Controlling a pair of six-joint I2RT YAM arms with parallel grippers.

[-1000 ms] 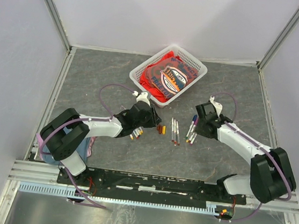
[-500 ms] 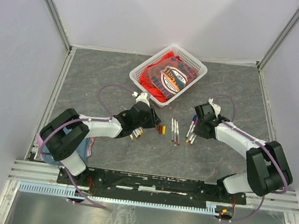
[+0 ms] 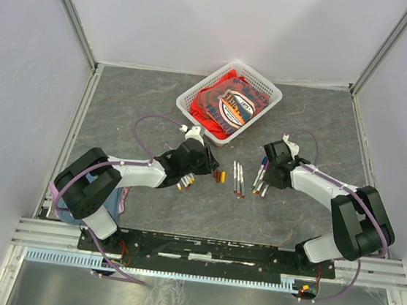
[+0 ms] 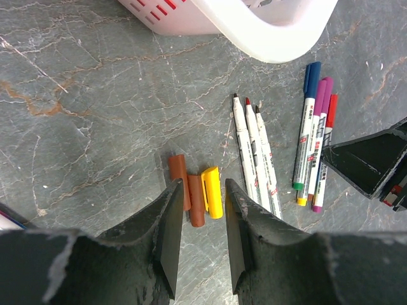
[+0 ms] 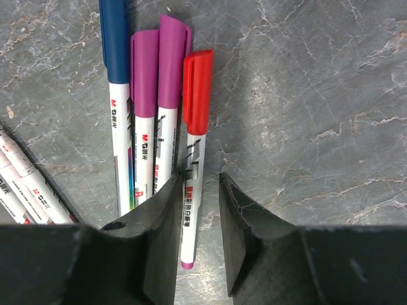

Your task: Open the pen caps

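Left wrist view alone shows three loose caps (image 4: 197,194) on the table between the left gripper's (image 4: 202,184) parted fingertips, beside three bare pens (image 4: 255,152); right wrist view alone shows four capped pens (image 5: 145,127), the right gripper (image 5: 198,181) parted astride the red-capped one.

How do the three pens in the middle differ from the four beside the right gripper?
The three middle pens are uncapped, tips bare; the four right pens wear pen caps in blue, purple and red. No gripper is over the middle pens; one right pen, red-capped, shows between the open fingers of the right gripper. Both groups have white barrels and lie flat, side by side.
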